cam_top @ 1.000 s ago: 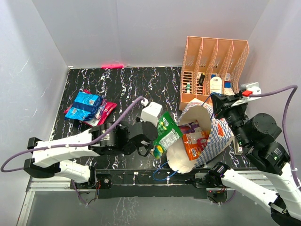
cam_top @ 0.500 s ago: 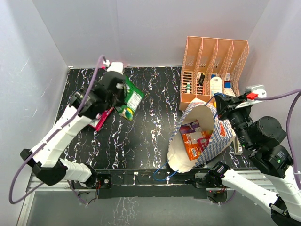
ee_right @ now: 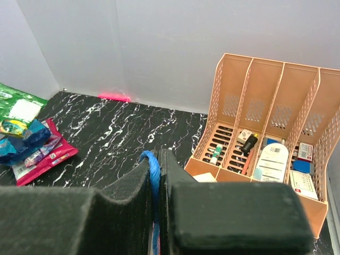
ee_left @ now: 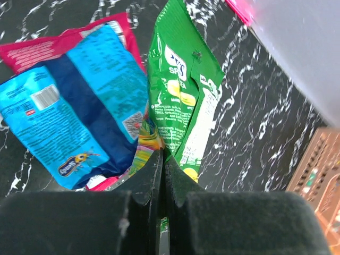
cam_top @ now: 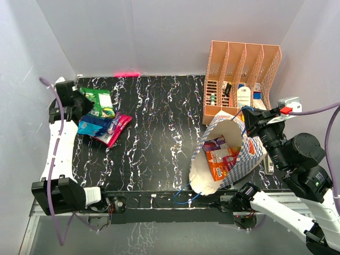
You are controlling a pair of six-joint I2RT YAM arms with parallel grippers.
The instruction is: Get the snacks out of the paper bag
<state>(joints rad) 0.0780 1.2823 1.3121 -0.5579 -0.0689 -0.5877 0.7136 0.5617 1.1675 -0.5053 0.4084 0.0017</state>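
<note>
Left wrist view: the left gripper (ee_left: pixel 162 158) has its jaws pressed together on the near short edge of the green snack packet (ee_left: pixel 183 101). The packet's long axis runs straight away from the jaws toward the top of the frame. Its left edge overlaps the blue packet (ee_left: pixel 74 117), which in turn lies on the magenta packet (ee_left: pixel 32 49). All three are at the upper left of the black marbled tabletop (cam_top: pixel 159 133) as the top external view shows it. Whether the green packet already rests on the pile or hangs just above it cannot be told.

Top external view: the paper bag (cam_top: pixel 241 159) stands at the lower right with its mouth tipped toward the frame's centre. An orange packet (cam_top: pixel 219 164) and a purple packet (cam_top: pixel 215 143) lie inside it. The peach slotted organizer (cam_top: pixel 241 69) stands just behind the bag.

Right wrist view: the right gripper (ee_right: pixel 158 156) has its jaws closed on the blue cord handle (ee_right: pixel 153 202), which holds the bag's mouth up.

Judgement: the pending move is a release, since the packet lies over the pile. The left arm is well apart from the bag; the right arm is the nearer one, but it is occupied.
</note>
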